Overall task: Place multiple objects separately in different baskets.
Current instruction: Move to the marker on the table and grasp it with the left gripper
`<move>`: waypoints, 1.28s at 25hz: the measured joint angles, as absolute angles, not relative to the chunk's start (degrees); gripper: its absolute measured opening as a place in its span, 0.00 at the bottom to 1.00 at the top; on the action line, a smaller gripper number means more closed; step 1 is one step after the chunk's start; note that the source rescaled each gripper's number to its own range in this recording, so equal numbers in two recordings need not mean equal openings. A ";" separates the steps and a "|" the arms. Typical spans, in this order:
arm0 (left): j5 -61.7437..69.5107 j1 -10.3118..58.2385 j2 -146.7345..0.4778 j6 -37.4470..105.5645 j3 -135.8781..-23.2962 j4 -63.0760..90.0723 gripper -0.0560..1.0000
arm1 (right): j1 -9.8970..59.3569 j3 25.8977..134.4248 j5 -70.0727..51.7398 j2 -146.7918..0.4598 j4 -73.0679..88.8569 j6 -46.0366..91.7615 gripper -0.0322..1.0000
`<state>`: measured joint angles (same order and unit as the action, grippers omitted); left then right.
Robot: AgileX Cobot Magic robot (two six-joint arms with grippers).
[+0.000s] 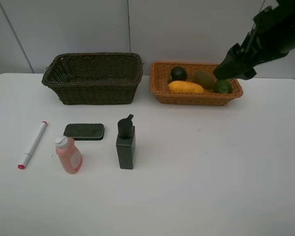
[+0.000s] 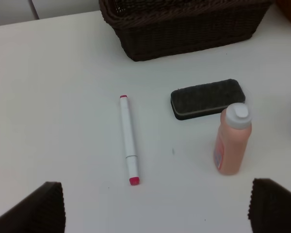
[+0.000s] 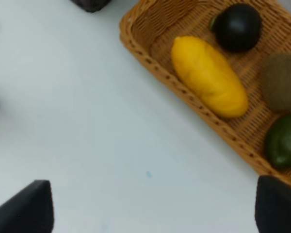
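**Checker:** Start at the left. What stands on the tabletop point(image 1: 211, 172)?

**Operator:** My left tool point(image 2: 153, 208): jaws spread wide, nothing between them, hanging over the near left part.
- Item one: white marker point(image 1: 32, 144), count one. It lies flat, its long axis running near to far with a slight slant rightward, and the pink cap points to the near edge.
- Item two: flat black block point(image 1: 84, 131), count one, long axis left to right.
- Item three: pink bottle point(image 1: 69, 155), count one, upright with its white cap up, just beside the block's near left corner.
- Item four: black pump bottle point(image 1: 125, 145), count one, upright and apart from the others.

**Checker:** And the back row?

**Operator:** Baskets, count two, both with the long axis left to right and a narrow gap between them.
- The dark basket point(image 1: 93, 91) sits behind the four items.
- The orange basket point(image 1: 196, 98) sits to its right and holds four fruits, one of each:
  - dark mangosteen point(image 1: 178, 73)
  - yellow mango point(image 1: 186, 87), lying lengthwise along the front wall
  - brown kiwi point(image 1: 203, 78)
  - green lime point(image 1: 222, 87), at the right end

**Checker:** Your right tool?

**Operator:** My right tool point(image 3: 150, 206): jaws wide and empty, raised by the right end of the orange basket, touching no fruit.

**Checker:** Room to move?

**Operator:** Bare tabletop runs wide to the right of the black pump bottle and in front of the orange basket. An open strip lies between the front row and the baskets.
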<state>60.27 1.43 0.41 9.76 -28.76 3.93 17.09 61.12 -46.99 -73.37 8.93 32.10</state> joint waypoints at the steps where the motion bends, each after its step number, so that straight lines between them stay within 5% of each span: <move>1: 60.27 1.43 0.41 9.76 -28.76 3.93 1.00 | 17.09 61.12 -48.94 -72.24 9.06 32.15 1.00; 15: 60.27 1.43 0.41 9.76 -28.76 3.93 1.00 | 17.09 50.81 -60.13 -50.40 10.72 29.08 1.00; 32: 60.27 1.43 0.41 9.76 -28.76 3.93 1.00 | 17.09 35.61 -62.96 -10.72 -6.60 -0.59 1.00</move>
